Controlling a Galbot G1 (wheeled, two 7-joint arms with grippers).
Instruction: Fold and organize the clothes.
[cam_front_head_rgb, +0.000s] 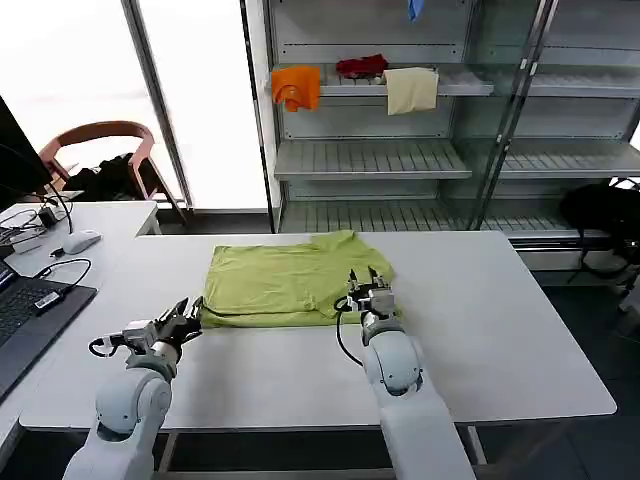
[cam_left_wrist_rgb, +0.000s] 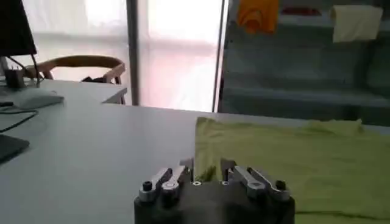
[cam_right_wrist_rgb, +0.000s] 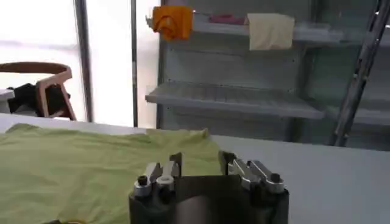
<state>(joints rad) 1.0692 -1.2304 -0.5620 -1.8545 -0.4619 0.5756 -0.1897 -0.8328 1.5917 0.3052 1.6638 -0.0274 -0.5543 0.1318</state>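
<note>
Left arm reaching forward low, left gripper (cam_front_head_rgb: 187, 313) pointing ahead, fingers (cam_left_wrist_rgb: 178, 172) spreading apart, holding nothing. Right arm extending forward, right gripper (cam_front_head_rgb: 371, 290) pointing ahead, its 2 fingers (cam_right_wrist_rgb: 172, 165) spreading apart, gripping nothing.

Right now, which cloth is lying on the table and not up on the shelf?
The lime-green T-shirt, spread flat on the white table between both grippers. The orange cloth, red cloth and cream cloth sit on the shelf.

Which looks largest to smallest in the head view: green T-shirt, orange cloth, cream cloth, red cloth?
1. Green T-shirt, though nearest the camera.
2. Cream cloth and orange cloth look alike; not ranked.
3. Red cloth.
</note>
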